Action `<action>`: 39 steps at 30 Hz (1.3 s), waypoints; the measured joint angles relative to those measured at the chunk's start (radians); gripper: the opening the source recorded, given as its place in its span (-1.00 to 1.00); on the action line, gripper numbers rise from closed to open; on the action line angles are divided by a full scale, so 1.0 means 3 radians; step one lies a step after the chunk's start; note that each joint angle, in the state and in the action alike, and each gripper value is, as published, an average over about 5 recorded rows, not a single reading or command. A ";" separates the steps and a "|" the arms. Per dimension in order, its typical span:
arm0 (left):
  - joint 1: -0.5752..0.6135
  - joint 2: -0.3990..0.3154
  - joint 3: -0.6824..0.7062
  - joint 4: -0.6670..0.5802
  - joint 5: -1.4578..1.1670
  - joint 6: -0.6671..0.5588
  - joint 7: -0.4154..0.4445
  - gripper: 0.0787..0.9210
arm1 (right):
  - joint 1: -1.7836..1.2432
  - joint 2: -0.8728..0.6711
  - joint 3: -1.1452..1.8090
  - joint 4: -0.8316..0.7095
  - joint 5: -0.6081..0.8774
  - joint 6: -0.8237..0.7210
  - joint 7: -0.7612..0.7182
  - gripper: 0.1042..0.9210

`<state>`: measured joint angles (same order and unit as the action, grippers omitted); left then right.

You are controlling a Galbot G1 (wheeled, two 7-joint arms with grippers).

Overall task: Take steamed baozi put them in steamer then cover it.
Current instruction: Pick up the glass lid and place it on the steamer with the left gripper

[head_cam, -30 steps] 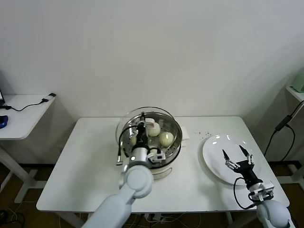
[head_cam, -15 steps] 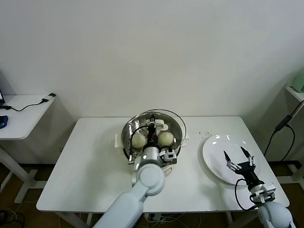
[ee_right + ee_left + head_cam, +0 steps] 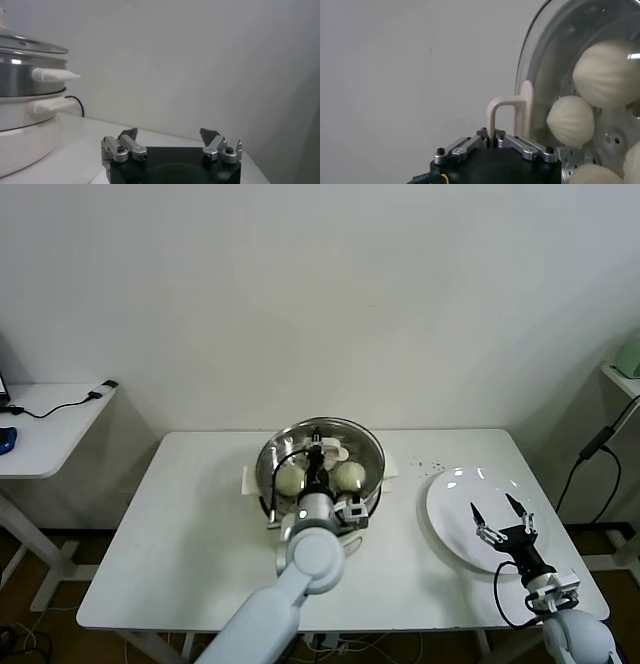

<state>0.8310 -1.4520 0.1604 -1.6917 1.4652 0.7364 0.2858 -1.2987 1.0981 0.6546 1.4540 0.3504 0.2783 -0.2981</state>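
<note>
The steel steamer (image 3: 373,481) stands on its white pot base at the table's back middle. Cream baozi (image 3: 291,478) lie inside; several show through the glass in the left wrist view (image 3: 570,120). The clear glass cover (image 3: 362,442) lies over the steamer's rim. My left gripper (image 3: 318,456) is above the steamer, shut on the cover's white handle (image 3: 512,115). My right gripper (image 3: 500,518) is open and empty, hovering over the white plate (image 3: 450,494) at the right. The right wrist view shows its open gripper (image 3: 170,134) and the covered steamer (image 3: 25,82) beyond.
The flat white plate lies bare near the table's right edge. Dark specks (image 3: 432,464) dot the table between steamer and plate. A side table (image 3: 50,424) stands at the left and a black cable (image 3: 592,452) hangs at the right.
My left gripper carried the cover from tilted off to the left of the steamer to over it and lowered it onto the rim. The right gripper stayed over the plate.
</note>
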 measured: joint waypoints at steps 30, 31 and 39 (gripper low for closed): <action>-0.0004 0.0060 0.0052 0.0102 -0.0004 0.0000 -0.0051 -0.83 | -0.0020 0.0023 0.0031 -0.0011 -0.0016 0.0027 -0.0033 0.76; -0.0001 0.0061 0.0056 0.0104 0.0002 0.0001 -0.0059 -0.83 | -0.0020 0.0024 0.0031 -0.0011 -0.0016 0.0027 -0.0035 0.76; 0.0011 0.0051 0.0072 0.0131 0.0043 0.0003 -0.0086 -0.83 | -0.0025 0.0018 0.0038 -0.0005 -0.0020 0.0028 -0.0042 0.76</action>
<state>0.8342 -1.4367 0.1821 -1.6523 1.4782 0.7372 0.2599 -1.3061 1.1037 0.6661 1.4525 0.3444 0.2868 -0.3108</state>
